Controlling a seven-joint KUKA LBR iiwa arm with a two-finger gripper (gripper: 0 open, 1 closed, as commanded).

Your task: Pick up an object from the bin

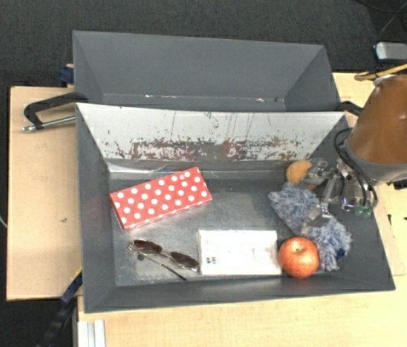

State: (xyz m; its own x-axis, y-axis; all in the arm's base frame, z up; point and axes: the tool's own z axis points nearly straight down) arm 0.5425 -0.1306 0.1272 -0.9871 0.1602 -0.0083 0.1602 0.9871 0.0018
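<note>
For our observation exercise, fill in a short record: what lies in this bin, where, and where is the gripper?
container: grey metal bin
back left: red box with white dots
front left: sunglasses
front middle: white box
front right: red apple, beside the white box
right side: blue-grey cloth
back right: small orange lump
gripper: over the cloth's right part

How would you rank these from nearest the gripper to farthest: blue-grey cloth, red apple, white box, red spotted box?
1. Blue-grey cloth, right side, right beside the gripper.
2. Red apple, front right.
3. White box, front middle.
4. Red spotted box, left half.
</note>
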